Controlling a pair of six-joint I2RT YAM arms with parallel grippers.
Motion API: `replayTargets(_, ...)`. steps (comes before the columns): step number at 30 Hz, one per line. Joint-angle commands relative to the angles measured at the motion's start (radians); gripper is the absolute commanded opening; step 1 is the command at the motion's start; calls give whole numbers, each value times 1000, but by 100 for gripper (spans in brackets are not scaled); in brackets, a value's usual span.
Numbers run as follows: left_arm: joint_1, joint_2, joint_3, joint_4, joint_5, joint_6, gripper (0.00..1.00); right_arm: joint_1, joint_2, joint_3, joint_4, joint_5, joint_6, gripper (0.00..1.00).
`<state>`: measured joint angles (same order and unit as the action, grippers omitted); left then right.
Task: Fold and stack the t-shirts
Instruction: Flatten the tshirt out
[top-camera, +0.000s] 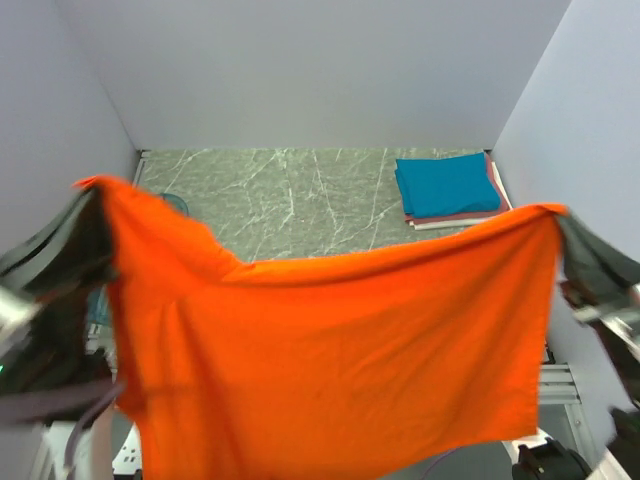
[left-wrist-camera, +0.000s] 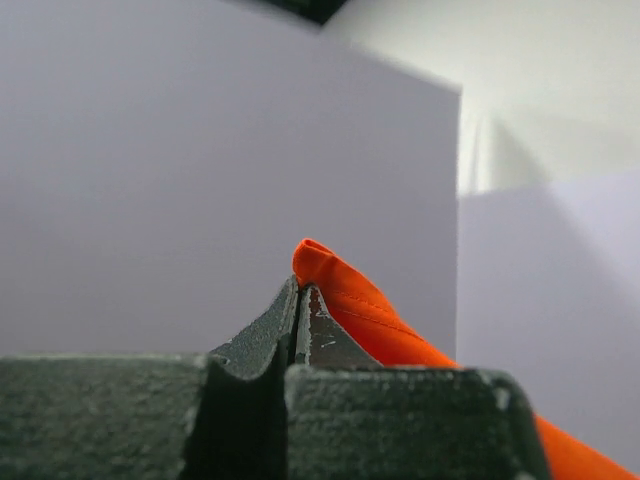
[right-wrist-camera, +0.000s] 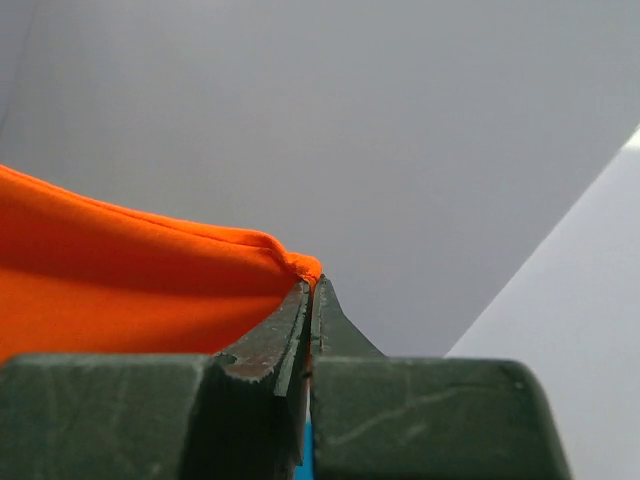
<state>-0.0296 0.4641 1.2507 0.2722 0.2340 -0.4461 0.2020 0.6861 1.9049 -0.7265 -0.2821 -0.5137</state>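
- We hold the orange t-shirt (top-camera: 330, 360) spread in the air over the near part of the table (top-camera: 290, 200), hanging like a curtain.
- Left gripper (left-wrist-camera: 300, 292) is clamped on the left top corner and right gripper (right-wrist-camera: 311, 290) on the right top corner.
- The top edge sags mid-span. We judge the arms should draw apart and level out.
- In lowering, let the hem touch first, then lay the cloth flat, short of the folded stack (top-camera: 447, 195) at far right, teal tee (top-camera: 445, 182) on top.
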Motion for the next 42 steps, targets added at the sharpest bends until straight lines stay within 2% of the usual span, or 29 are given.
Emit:
replayTargets(1, 7, 70, -172, -27, -5, 15, 1, -6, 56, -244, 68, 3, 8, 0)
replayTargets(2, 7, 80, -276, -19, -10, -5, 1, -7, 49, -385, 99, 11, -6, 0)
replayTargets(4, 7, 151, -377, 22, -12, -3, 0, -7, 47, -524, 202, 30, -19, 0)
replayTargets(5, 7, 188, -470, 44, -25, -11, 0, -6, 56, -658, 238, 31, -38, 0)
replayTargets(8, 7, 382, -603, 165, -93, -25, 0, -9, 137, -831, 410, 31, -57, 0)
replayTargets(9, 7, 445, -611, 200, -88, 7, 0, -7, 192, -940, 550, 35, -59, 0)
replayTargets(10, 7, 578, -603, 228, -93, 15, 0, -9, 231, -987, 611, 38, -69, 0)
replayTargets(11, 7, 644, -570, 240, -90, 18, 0, -9, 274, -1044, 665, 37, -80, 0)
replayTargets(15, 7, 1010, -446, 251, -104, 64, 0, -7, 607, -1015, 821, 52, -101, 0)
replayTargets(19, 7, 1203, -275, 176, -119, 76, 0, -9, 860, -868, 820, 109, -100, 0)
replayTargets(21, 7, 1255, -240, 164, -130, 84, 0, -7, 907, -825, 809, 127, -103, 0)
replayTargets(27, 10, 1311, -139, 108, -148, 165, 0, -21, 955, -781, 820, 193, -100, 0)
replayTargets(33, 13, 1279, -94, 82, -179, 251, 0, -33, 916, -787, 812, 190, -89, 0)
replayTargets(42, 23, 1114, -183, 111, -153, 337, 0, -52, 753, -813, 734, 117, -86, 0)
